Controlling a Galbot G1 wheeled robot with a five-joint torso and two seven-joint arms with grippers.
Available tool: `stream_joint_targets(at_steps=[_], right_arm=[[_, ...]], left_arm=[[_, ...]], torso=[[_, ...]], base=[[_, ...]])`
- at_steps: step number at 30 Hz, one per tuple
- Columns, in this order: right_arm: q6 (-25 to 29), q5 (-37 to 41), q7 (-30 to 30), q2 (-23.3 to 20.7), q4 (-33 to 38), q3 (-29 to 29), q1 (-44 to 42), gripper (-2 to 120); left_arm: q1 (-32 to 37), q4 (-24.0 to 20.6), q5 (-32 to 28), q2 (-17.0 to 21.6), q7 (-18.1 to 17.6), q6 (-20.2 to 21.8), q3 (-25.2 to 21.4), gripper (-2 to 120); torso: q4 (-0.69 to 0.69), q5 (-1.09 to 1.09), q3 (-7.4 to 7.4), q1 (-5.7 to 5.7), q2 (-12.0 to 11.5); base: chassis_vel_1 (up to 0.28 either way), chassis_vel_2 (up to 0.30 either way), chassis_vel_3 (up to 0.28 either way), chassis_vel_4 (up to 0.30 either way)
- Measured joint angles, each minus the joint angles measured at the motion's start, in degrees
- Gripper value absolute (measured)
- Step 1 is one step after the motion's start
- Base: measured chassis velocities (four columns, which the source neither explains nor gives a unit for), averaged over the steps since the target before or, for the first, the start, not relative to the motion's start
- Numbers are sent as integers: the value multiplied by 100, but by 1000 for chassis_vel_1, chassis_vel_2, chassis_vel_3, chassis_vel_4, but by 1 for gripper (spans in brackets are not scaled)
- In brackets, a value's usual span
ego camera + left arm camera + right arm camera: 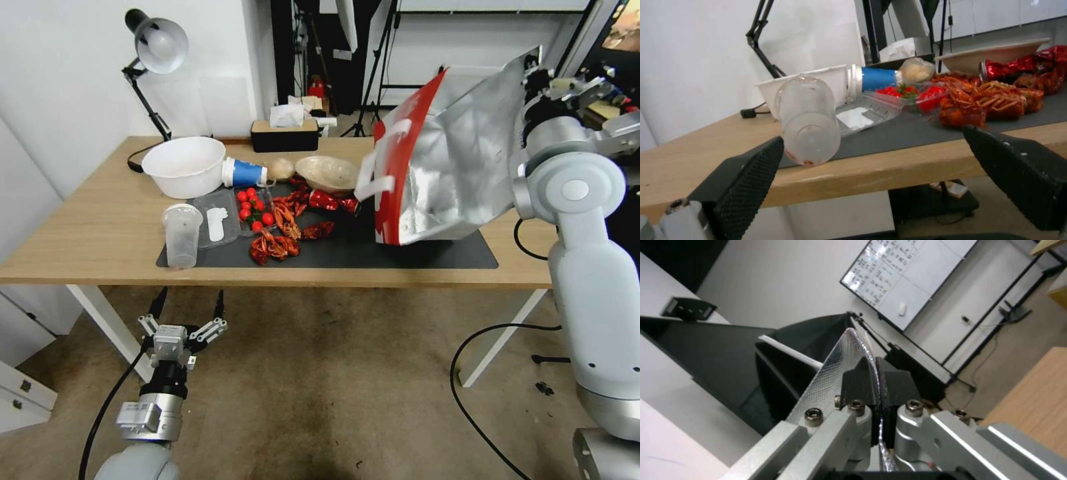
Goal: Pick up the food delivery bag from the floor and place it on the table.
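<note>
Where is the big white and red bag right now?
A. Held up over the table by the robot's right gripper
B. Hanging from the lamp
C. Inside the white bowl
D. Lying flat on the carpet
A: the right gripper is pinched shut on the foil edge of the food delivery bag, which hangs tilted over the dark mat on the table.

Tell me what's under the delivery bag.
The delivery bag, pinched by the right gripper, hangs tilted above the dark mat on the table. The mat directly beneath its bottom edge is hidden.
</note>
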Motion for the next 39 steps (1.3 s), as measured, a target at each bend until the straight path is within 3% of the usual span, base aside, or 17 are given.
stream_joint_targets(at_steps=[10,17,22,30,34,39], right_arm=[[-169,-50,-405,-338,-307,-2,-58,5],[-183,-49,-641,-614,-456,-73,1,35],[-181,-47,-706,-689,-457,-73,-4,48],[-168,-35,-908,-783,-343,11,-140,83],[-167,-46,-1005,-829,-247,76,-234,96],[-189,-358,-1253,-921,47,223,-517,100]], left_arm=[[-5,19,-51,50,-9,-28,5,100],[-22,17,-77,58,-12,-48,-1,100],[-22,17,-77,48,-16,-66,1,100],[-19,14,-94,50,-20,-116,-12,100],[-21,17,-134,62,-21,-151,-7,100],[-34,16,-203,92,-9,-218,-8,100]], torso=[[0,0,0,0,0],[0,0,0,0,0],[0,-1,0,0,0],[1,0,0,0,0],[0,0,0,0,0],[1,-1,0,0,0]], base=[[0,0,0,0],[0,0,0,0],[0,0,0,0],[0,0,0,0],[0,0,0,0],[0,0,0,0]])
